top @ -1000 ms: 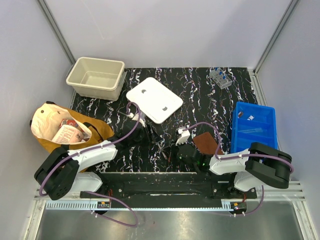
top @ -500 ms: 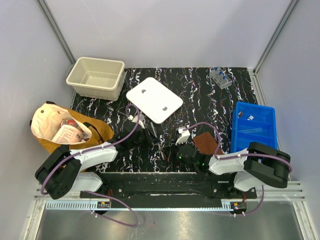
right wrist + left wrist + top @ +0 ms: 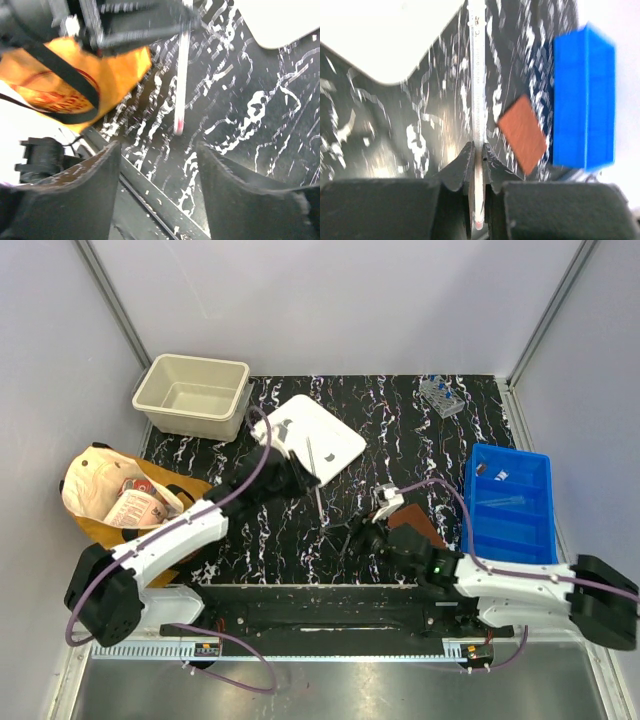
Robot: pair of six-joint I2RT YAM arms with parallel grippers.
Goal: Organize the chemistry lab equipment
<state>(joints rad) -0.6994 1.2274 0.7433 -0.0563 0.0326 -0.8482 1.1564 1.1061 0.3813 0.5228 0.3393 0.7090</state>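
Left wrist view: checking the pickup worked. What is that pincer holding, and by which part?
The left pincer grips the thin graduated rod near its middle.

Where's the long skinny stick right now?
In the top view, the stick is just left of middle, pinched in the left claw, beside the white lid, with the brown card to its right.

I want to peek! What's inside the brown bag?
Red-and-white packets lie inside the bag, near its open top. Anything under them or deeper in the bag is covered, so it cannot be seen.
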